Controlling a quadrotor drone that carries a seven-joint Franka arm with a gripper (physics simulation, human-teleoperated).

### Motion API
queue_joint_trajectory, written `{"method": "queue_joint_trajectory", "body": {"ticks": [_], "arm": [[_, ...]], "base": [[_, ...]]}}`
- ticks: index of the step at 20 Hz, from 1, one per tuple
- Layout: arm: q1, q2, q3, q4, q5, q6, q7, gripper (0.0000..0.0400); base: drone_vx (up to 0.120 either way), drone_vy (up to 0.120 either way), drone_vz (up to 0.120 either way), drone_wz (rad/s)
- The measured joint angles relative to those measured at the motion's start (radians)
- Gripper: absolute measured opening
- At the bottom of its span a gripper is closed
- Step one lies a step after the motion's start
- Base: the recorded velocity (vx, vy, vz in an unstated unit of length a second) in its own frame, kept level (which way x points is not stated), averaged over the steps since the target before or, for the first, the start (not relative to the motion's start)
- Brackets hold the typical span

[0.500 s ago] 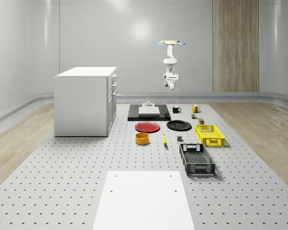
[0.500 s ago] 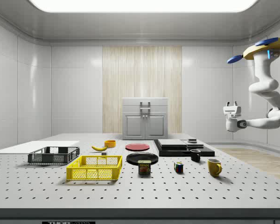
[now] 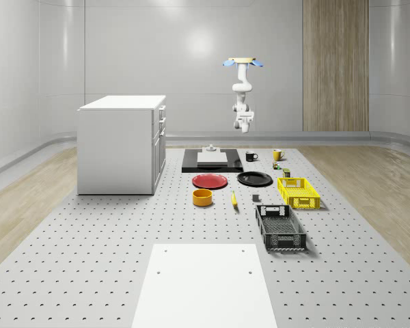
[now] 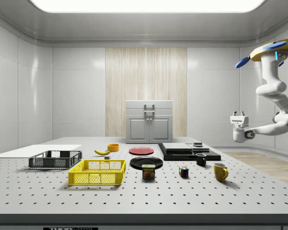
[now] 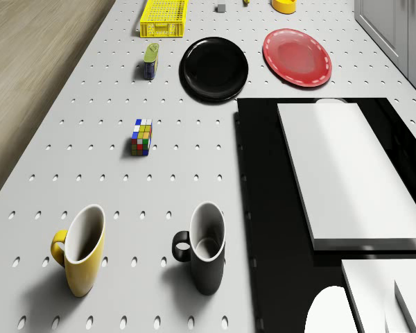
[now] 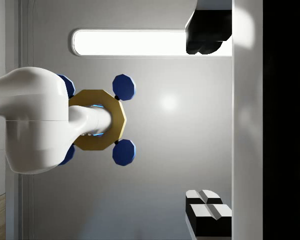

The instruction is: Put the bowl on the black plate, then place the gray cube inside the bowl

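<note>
Perforated grey desk (image 3: 89,273) runs away from me, and nothing of the task is done yet. Nearest of the task's things, the orange bowl (image 3: 202,197) sits upright on the desk, mouth to the ceiling. It is round, so it has no long axis. The gray cube (image 3: 255,198) lies to the whole-scene view's right of it, apart from it, too small for me to read how its faces are turned. Beyond both, the black plate (image 3: 254,179) lies flat and bare beside a red plate (image 3: 210,181). Farthest off, the drone (image 3: 243,62) hovers high over the desk's far end. The hand (image 4: 238,114) hangs well above everything, pointing upward, its fingers (image 6: 205,40) spread wide and holding nothing. Both placements remain.
</note>
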Motion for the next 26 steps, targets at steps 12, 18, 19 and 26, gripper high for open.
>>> {"method": "queue_joint_trajectory", "body": {"ticks": [12, 18, 19, 26], "arm": [[-0.002, 0.032, 0.001, 0.086, 0.001, -0.045, -0.001, 0.04], [-0.003, 0.031, 0.002, 0.089, 0.001, -0.044, -0.001, 0.04], [-0.003, 0.031, 0.002, 0.089, 0.001, -0.044, -0.001, 0.04], [-0.004, 0.028, 0.003, 0.087, 0.0, -0.039, -0.002, 0.04]], "base": [[0.12, 0.0, 0.0, 0.0], [0.12, 0.0, 0.0, 0.0], [0.12, 0.0, 0.0, 0.0], [0.12, -0.097, 0.0, 0.0]]}}
